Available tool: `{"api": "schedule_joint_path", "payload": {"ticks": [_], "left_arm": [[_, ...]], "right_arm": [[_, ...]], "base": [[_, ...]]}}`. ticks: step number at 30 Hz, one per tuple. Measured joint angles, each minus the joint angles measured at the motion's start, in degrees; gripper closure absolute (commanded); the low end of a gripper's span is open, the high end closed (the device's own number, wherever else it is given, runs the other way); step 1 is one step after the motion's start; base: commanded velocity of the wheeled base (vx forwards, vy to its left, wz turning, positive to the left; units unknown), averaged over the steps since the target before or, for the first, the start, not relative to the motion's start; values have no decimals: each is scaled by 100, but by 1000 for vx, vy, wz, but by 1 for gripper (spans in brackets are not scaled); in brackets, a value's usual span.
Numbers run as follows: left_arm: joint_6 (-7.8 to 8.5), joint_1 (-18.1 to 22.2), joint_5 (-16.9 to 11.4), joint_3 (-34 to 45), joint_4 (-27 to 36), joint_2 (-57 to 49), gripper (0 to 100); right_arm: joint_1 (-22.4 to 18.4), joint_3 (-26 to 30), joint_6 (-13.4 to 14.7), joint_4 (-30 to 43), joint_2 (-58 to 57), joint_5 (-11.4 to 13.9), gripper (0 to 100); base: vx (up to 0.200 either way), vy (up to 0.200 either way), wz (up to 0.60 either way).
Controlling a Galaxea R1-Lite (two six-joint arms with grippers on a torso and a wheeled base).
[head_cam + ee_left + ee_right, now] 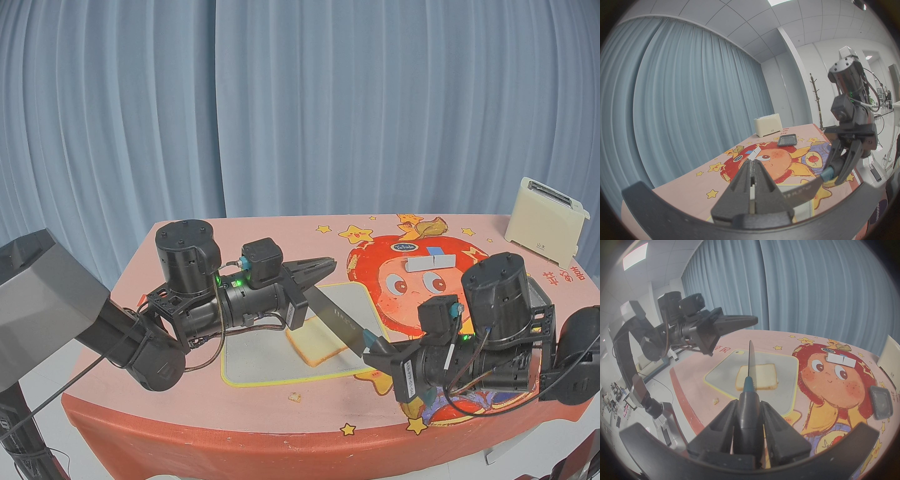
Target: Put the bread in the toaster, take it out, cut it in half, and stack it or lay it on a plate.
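Pink tablecloth [250,400], blue curtains behind. Step in hand, I'd judge: the cut. Bread [315,340] lies flat on cutting board [262,362], centre; toaster [545,220] far right. R gripper [748,403] clamps knife [334,315] by its handle, blade over the slice. L gripper [330,264], fingers together on nothing, hovers over board's far edge. Next: press blade down across the middle. Can't tell if edge touches bread, or if dark tray [881,402] at right is the plate.

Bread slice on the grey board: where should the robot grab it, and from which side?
Probably its crust edge nearest the robot's left. The pale square toast slice lies flat and thin on the yellow-rimmed grey cutting board, and the dark-bladed knife hangs over its right side.
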Motion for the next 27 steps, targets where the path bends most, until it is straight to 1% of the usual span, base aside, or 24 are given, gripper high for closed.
{"api": "schedule_joint_path", "payload": {"ticks": [3, 8, 12, 15, 27], "left_arm": [[-5, -4, 1, 4, 2, 76, 100], [1, -11, 12, -11, 5, 205, 100], [30, -11, 17, -24, 2, 315, 100], [41, -4, 34, -38, 2, 375, 100], [66, -2, 39, -40, -1, 445, 100]], "right_arm": [[-44, -157, 16, 82, -9, -9, 100], [-41, -226, 39, 182, -6, 9, 100], [-11, -232, 222, 250, 13, 27, 100], [-2, -234, 271, 261, 29, 40, 100], [57, -267, 282, 268, 197, 0, 100]], "base": [[0, 0, 0], [0, 0, 0], [0, 0, 0], [0, 0, 0], [0, 0, 0]]}}
